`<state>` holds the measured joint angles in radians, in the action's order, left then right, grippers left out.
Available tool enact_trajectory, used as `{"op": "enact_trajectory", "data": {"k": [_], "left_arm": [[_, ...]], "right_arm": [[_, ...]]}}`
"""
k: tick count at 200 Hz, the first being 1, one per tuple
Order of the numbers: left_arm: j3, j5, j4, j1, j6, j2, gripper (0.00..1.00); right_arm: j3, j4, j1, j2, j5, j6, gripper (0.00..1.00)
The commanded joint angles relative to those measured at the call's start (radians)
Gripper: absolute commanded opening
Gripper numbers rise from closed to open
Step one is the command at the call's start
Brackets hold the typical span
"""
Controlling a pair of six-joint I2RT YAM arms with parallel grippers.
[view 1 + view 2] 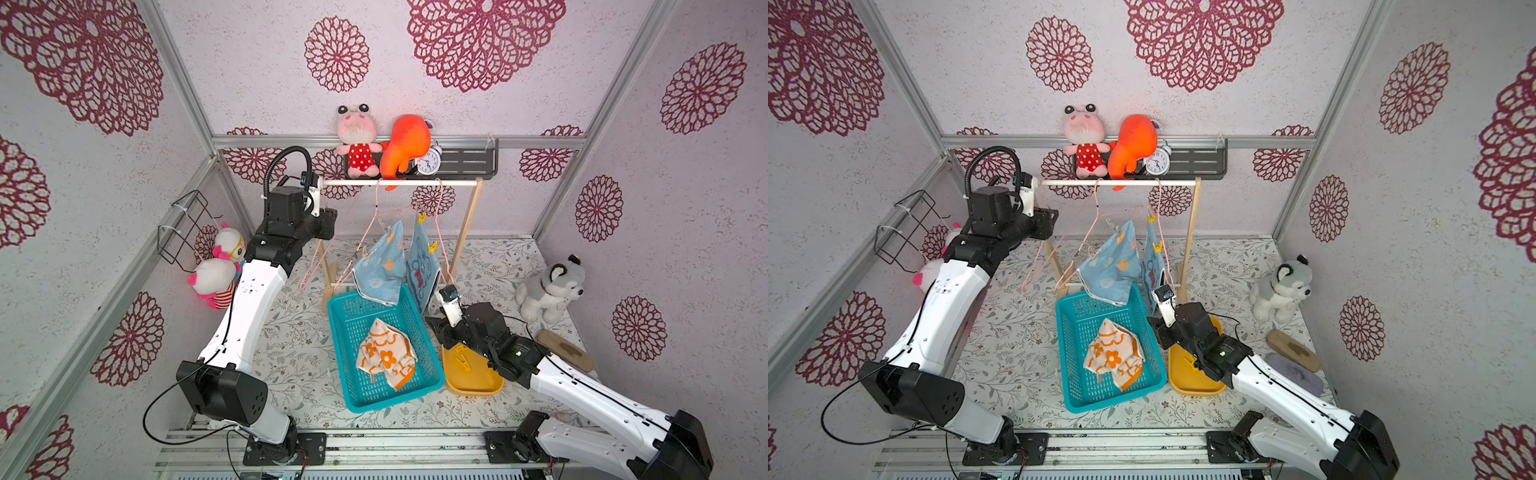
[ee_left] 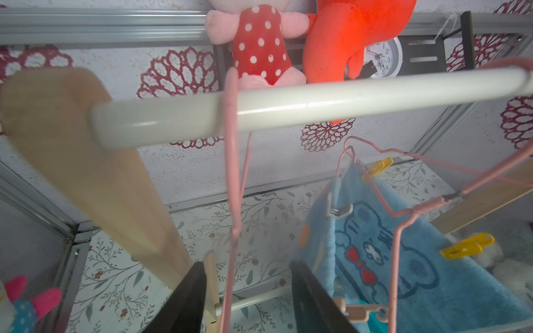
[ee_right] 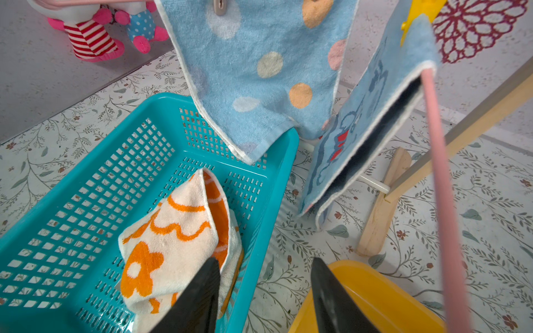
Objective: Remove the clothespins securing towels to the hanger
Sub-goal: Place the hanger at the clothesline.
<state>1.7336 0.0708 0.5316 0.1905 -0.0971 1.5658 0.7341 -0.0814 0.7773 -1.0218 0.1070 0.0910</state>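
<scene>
White textured walls (image 1: pixel 257 83) on three sides, big dark red flower prints (image 1: pixel 336 54) all over. Grey metal frame bars (image 1: pixel 291 141) ran along corners and across back wall. Floor (image 1: pixel 299 332) was pale with small leaf-and-twig print. Black shelf (image 1: pixel 469 160) on back wall held pink plush (image 1: pixel 357 141), orange plush (image 1: pixel 405 145), white alarm clock (image 1: pixel 428 162). Black wire basket (image 1: pixel 187 226) hung on side wall, grey dog plush (image 1: pixel 548 291) sat on floor. Light was even, bright

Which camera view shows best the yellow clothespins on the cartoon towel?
The left wrist view: both yellow clothespins appear close, clipped on the cartoon towel. Both top views show them tiny; the right wrist view shows only part of one.
</scene>
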Motion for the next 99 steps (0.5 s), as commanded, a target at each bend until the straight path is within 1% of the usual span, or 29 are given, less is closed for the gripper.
{"op": "enact_trajectory", "data": {"k": [1,28,55,86,99], "left_arm": [[-0.008,0.01,-0.027,-0.005,0.002,-0.039,0.54],[-0.02,0.039,-0.034,0.005,-0.006,-0.076,0.51],[-0.029,0.038,-0.038,0.048,-0.003,-0.131,0.46],[-0.028,0.047,-0.037,0.105,0.002,-0.188,0.46],[-0.026,0.067,-0.038,0.125,-0.001,-0.202,0.46]], "right_arm": [[0.016,0.022,-0.006,0.012,-0.004,0.022,0.53],[0.015,0.023,-0.007,0.015,-0.001,0.022,0.53],[0.019,0.03,-0.007,0.007,-0.005,0.021,0.53],[0.028,0.028,-0.009,-0.001,-0.005,0.014,0.53],[0.031,0.025,-0.009,-0.002,-0.002,0.012,0.53]]}}
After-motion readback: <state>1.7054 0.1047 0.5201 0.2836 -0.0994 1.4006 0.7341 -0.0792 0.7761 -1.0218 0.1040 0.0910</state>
